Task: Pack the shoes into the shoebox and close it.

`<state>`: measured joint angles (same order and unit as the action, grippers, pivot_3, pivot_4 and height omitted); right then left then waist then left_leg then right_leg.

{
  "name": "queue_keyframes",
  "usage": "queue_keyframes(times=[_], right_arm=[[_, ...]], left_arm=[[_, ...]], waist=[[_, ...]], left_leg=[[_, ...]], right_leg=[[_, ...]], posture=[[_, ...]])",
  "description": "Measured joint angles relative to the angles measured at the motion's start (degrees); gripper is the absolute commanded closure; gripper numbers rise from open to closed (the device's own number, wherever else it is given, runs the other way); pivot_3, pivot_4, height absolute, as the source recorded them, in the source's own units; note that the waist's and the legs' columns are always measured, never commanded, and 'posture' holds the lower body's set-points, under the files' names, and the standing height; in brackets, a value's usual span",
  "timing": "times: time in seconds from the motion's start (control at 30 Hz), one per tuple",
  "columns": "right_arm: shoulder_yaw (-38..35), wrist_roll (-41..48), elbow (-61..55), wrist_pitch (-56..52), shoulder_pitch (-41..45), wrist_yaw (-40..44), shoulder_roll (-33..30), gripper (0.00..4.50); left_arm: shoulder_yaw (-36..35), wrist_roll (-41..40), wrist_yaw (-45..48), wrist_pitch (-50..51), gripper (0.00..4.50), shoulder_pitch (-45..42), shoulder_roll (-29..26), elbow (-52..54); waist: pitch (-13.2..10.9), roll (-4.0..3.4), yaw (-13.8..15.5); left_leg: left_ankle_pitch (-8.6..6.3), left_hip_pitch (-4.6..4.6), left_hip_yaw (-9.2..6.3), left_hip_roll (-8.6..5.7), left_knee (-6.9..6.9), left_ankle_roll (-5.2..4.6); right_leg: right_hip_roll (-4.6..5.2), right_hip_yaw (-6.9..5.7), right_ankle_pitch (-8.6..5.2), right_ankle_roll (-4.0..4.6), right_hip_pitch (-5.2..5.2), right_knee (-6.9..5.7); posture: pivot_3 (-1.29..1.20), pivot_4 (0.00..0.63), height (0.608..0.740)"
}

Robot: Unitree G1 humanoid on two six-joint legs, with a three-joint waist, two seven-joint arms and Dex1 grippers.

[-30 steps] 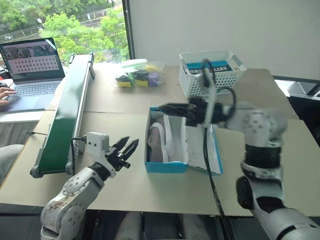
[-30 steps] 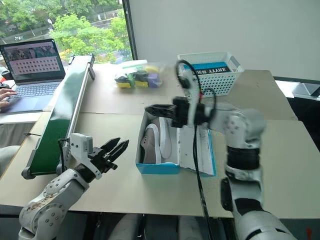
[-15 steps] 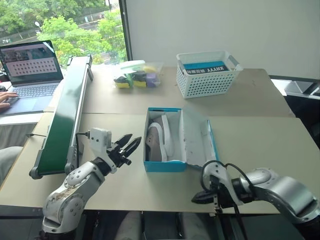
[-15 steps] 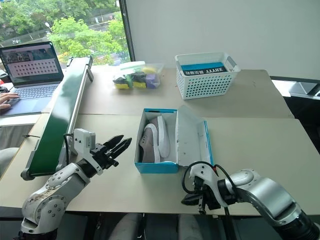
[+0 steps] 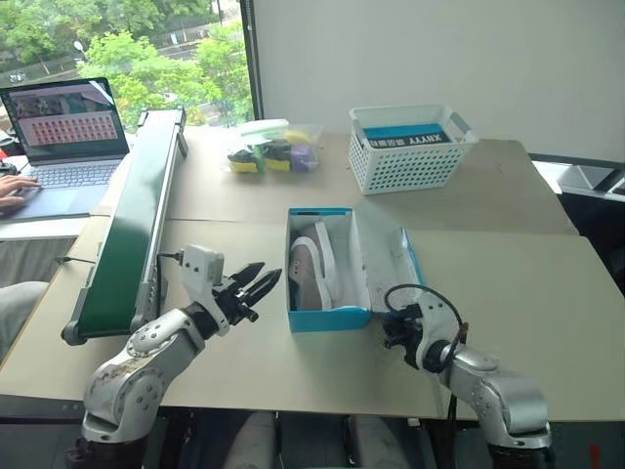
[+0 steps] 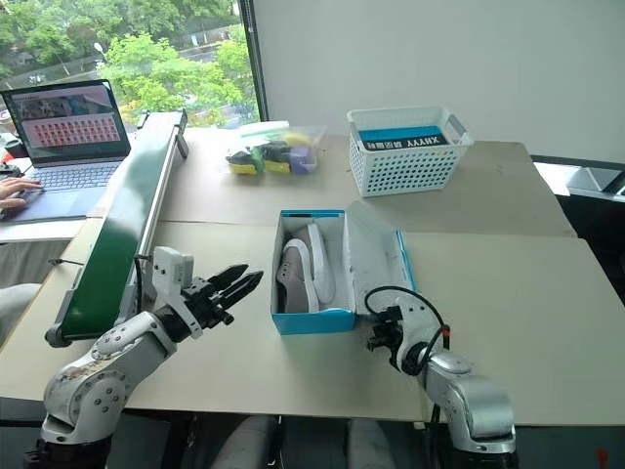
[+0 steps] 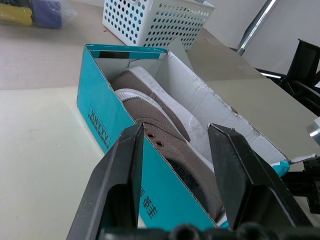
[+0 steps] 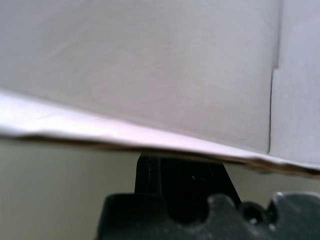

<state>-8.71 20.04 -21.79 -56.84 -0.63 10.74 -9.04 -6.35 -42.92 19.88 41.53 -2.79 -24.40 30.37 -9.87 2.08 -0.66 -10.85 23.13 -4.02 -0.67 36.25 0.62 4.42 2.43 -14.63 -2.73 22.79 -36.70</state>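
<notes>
The blue shoebox (image 5: 328, 318) stands open in the middle of the table, with both greyish shoes (image 5: 311, 274) lying on their sides inside it. Its lid (image 5: 383, 266) leans out to the right, white inside face up. My left gripper (image 5: 270, 272) hovers open just left of the box, pointing at its near corner; in the left wrist view its fingers (image 7: 120, 185) frame the shoes (image 7: 165, 125). My right gripper (image 5: 394, 330) is shut and sits low at the lid's near end. In the right wrist view its fingertips (image 8: 180, 182) reach under the lid's edge (image 8: 150, 135).
A white lattice basket (image 5: 410, 147) and a clear bag of colourful items (image 5: 269, 147) stand at the back. A green conveyor (image 5: 137, 225) runs along the left side. Beyond it is a laptop (image 5: 63, 127) with a person's hand (image 5: 12, 186) at the keyboard.
My right arm has swung down from above the box to the table beside the lid's near end. The left gripper has stayed almost where it was.
</notes>
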Motion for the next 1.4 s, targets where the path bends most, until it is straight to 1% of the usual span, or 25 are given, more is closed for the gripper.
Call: queue_keyframes(times=[0.1,0.13,0.17,0.2,0.23,0.27,0.3,0.33,0.37,0.4,0.5,0.6,0.67,0.73,0.87,0.93,0.97,1.03,1.07,1.13,1.17,1.2,1.27,1.33,1.4], right_arm=[[-8.19,4.39,3.20,1.73,1.12,-3.29,7.72,4.48],[-13.84,9.00,5.52,1.64,2.47,-4.70,12.03,4.48],[-15.73,11.64,6.63,1.56,2.82,-5.20,12.95,4.48],[-20.79,18.32,9.09,1.03,4.19,-6.48,13.92,4.48],[-23.45,21.68,10.25,0.87,4.67,-6.85,14.11,4.48],[-26.61,27.25,12.18,0.60,4.96,-7.51,14.36,4.48],[-28.09,30.44,13.16,0.55,5.22,-7.82,14.51,4.48],[-30.63,35.74,14.73,0.71,5.92,-8.43,14.73,4.48],[-31.42,37.85,15.57,0.99,6.17,-8.59,14.79,4.48],[-32.54,41.99,16.93,1.84,6.30,-8.61,14.86,4.48],[-32.93,48.78,18.34,3.91,6.51,-8.39,14.87,4.48],[-30.03,54.64,16.28,5.31,8.30,-5.48,14.57,4.48],[-27.44,58.31,12.85,5.60,10.43,-2.62,14.31,4.48],[-23.36,62.24,8.13,5.65,14.23,1.51,13.31,4.48],[-15.84,66.33,2.07,4.51,19.58,7.85,6.89,4.48],[-11.59,65.96,0.50,3.39,20.26,11.39,2.22,4.48],[-9.36,64.27,0.03,2.72,20.80,12.93,-0.46,4.48],[-1.25,56.51,-2.10,1.20,25.09,17.59,-8.82,4.48],[1.83,52.61,-2.95,1.30,27.39,19.03,-11.02,4.48],[7.02,45.71,-2.80,2.32,30.85,20.29,-12.86,4.48],[11.80,39.32,-1.32,4.17,33.51,20.63,-13.90,4.48],[14.08,35.64,0.02,5.36,34.74,20.51,-14.05,4.48],[20.53,24.73,5.70,9.78,38.75,19.59,-13.00,4.48],[22.81,17.98,13.12,13.79,41.70,17.88,-9.11,4.48],[25.22,11.11,21.48,18.74,44.96,16.52,-5.76,4.48]], left_arm=[[0.03,0.01,0.48,0.20,2.37,-0.92,-0.09,-0.20],[0.05,0.01,0.68,0.28,2.37,-1.18,-0.12,-0.26],[0.14,0.01,0.81,0.36,2.37,-1.34,-0.08,-0.29],[0.13,0.01,0.89,0.60,2.37,-1.42,-0.13,-0.31],[0.13,0.01,0.89,0.83,2.37,-1.42,-0.13,-0.31],[0.08,0.02,0.88,0.94,2.37,-1.41,-0.15,-0.31],[0.07,0.02,0.88,0.98,2.37,-1.40,-0.15,-0.30],[0.01,0.02,0.87,1.01,2.37,-1.24,-0.15,-0.28],[0.00,0.02,0.86,1.04,2.37,-1.13,-0.14,-0.27],[0.04,0.02,0.84,1.08,2.37,-0.92,-0.10,-0.17],[0.07,0.02,0.73,1.13,2.37,-0.52,0.03,0.14],[0.08,0.02,0.16,1.14,2.37,-0.32,0.20,0.45],[0.08,0.02,-0.20,1.14,2.37,-0.10,0.25,0.58],[0.02,0.01,-0.67,1.14,2.37,0.45,0.38,0.86],[-1.10,-0.08,-1.47,1.13,2.37,1.22,0.42,1.75],[-2.88,-0.29,-2.05,1.13,2.37,1.89,0.39,1.84],[-3.87,-0.59,-2.13,1.13,2.37,2.52,0.27,2.13],[-6.65,-2.01,-2.02,1.13,2.37,4.46,-0.70,2.87],[-7.53,-2.44,-1.88,1.13,2.37,5.03,-1.08,3.19],[-8.87,-3.00,-1.69,1.12,2.37,5.94,-1.49,3.97],[-9.51,-3.41,-1.69,1.13,2.37,6.45,-1.97,4.23],[-9.72,-3.59,-1.70,1.12,2.37,6.61,-2.13,4.38],[-10.01,-3.97,-1.78,1.12,2.37,7.32,-2.17,5.07],[-9.70,-4.13,-2.21,1.12,2.37,7.73,-2.05,5.40],[-8.73,-4.26,-2.73,1.12,2.37,7.78,-1.42,6.07]], waist=[[0.03,0.02,0.05],[0.04,0.03,-0.03],[0.06,-0.01,-0.05],[0.07,0.00,-0.05],[0.09,0.03,-0.02],[0.11,0.06,-0.03],[0.15,0.12,-0.09],[0.18,0.17,-0.18],[0.18,0.18,-0.38],[0.15,0.14,-0.69],[-0.07,-0.36,-1.38],[-0.20,-0.82,-1.85],[-0.25,-0.91,-2.04],[-0.26,-0.92,-2.08],[-0.26,-0.89,-1.46],[-0.26,-0.87,-1.41],[-0.27,-0.87,-1.50],[-0.29,-0.88,-2.02],[-0.29,-0.87,-2.04],[-0.27,-0.85,-1.89],[-0.28,-0.85,-1.82],[-0.28,-0.84,-1.80],[-0.27,-0.81,-1.69],[-0.27,-0.72,-1.67],[-0.27,-0.70,-1.60]], left_leg=[[0.00,-0.05,-0.01,0.14,0.02,0.00],[0.00,-0.09,-0.01,0.20,0.00,0.00],[-0.01,-0.10,-0.02,0.21,0.01,0.00],[-0.01,-0.17,-0.03,0.25,-0.05,-0.01],[-0.01,-0.25,-0.04,0.33,-0.10,-0.01],[-0.01,-0.28,-0.03,0.37,-0.19,-0.01],[-0.01,-0.28,-0.02,0.41,-0.21,-0.01],[-0.02,-0.28,0.02,0.45,-0.25,-0.02],[-0.02,-0.28,0.04,0.47,-0.26,-0.02],[-0.02,-0.28,0.12,0.52,-0.30,-0.03],[-0.02,-0.23,0.27,0.53,-0.36,-0.03],[-0.01,0.00,0.47,0.54,-0.39,-0.05],[-0.01,0.24,0.59,0.53,-0.36,-0.05],[-0.02,0.20,0.62,0.52,-0.34,-0.06],[-0.03,0.19,0.59,0.49,-0.32,-0.06],[-0.03,0.21,0.59,0.48,-0.27,-0.06],[-0.03,0.23,0.64,0.48,-0.27,-0.06],[-0.03,0.17,0.81,0.49,-0.27,-0.06],[-0.03,0.11,0.82,0.53,-0.29,-0.06],[-0.03,0.08,0.76,0.61,-0.29,-0.05],[-0.03,0.07,0.77,0.62,-0.30,-0.05],[-0.03,0.08,0.76,0.62,-0.29,-0.05],[-0.03,0.13,0.79,0.59,-0.28,-0.04],[-0.05,0.16,0.78,0.59,-0.27,-0.01],[-0.06,0.21,0.79,0.56,-0.28,0.01]], right_leg=[[-0.03,-0.03,0.01,0.02,-0.13,0.06],[-0.04,-0.02,0.03,0.05,-0.18,0.09],[-0.05,-0.03,0.04,0.06,-0.21,0.15],[-0.06,-0.05,0.06,0.11,-0.36,0.33],[-0.12,-0.11,0.11,0.15,-0.50,0.53],[-0.14,-0.14,0.13,0.18,-0.54,0.63],[-0.16,-0.14,0.14,0.20,-0.54,0.66],[-0.18,-0.13,0.16,0.23,-0.53,0.69],[-0.19,-0.10,0.20,0.28,-0.49,0.69],[-0.21,-0.06,0.20,0.28,-0.43,0.69],[-0.22,-0.01,0.20,0.27,-0.27,0.62],[-0.31,0.14,0.21,0.26,0.11,0.48],[-0.36,0.26,0.36,0.46,0.45,0.32],[-0.43,0.35,0.44,0.60,0.46,0.18],[-0.42,0.31,0.33,0.44,0.42,0.15],[-0.39,0.31,0.33,0.43,0.41,0.16],[-0.37,0.34,0.33,0.43,0.45,0.17],[-0.40,0.40,0.32,0.42,0.54,0.14],[-0.50,0.40,0.27,0.36,0.53,0.16],[-0.65,0.40,0.20,0.33,0.50,0.14],[-0.68,0.44,0.20,0.34,0.53,0.11],[-0.69,0.45,0.20,0.34,0.53,0.11],[-0.68,0.51,0.25,0.39,0.56,0.13],[-0.68,0.53,0.45,0.73,0.58,0.12],[-0.67,0.58,0.49,0.73,0.67,0.06]], posture=[[0.00,0.150,0.738],[0.00,0.150,0.738],[0.00,0.150,0.738],[0.00,0.150,0.738],[0.00,0.150,0.738],[0.00,0.150,0.738],[0.00,0.150,0.738],[0.00,0.150,0.738],[0.00,0.150,0.738],[0.00,0.150,0.738],[0.00,0.150,0.738],[0.00,0.150,0.738],[0.00,0.150,0.738],[0.00,0.150,0.738],[0.00,0.150,0.738],[0.00,0.150,0.738],[0.00,0.150,0.738],[0.00,0.150,0.738],[0.00,0.150,0.738],[0.00,0.150,0.738],[0.00,0.150,0.738],[0.00,0.150,0.738],[0.00,0.150,0.738],[0.00,0.150,0.738],[0.00,0.150,0.738]])
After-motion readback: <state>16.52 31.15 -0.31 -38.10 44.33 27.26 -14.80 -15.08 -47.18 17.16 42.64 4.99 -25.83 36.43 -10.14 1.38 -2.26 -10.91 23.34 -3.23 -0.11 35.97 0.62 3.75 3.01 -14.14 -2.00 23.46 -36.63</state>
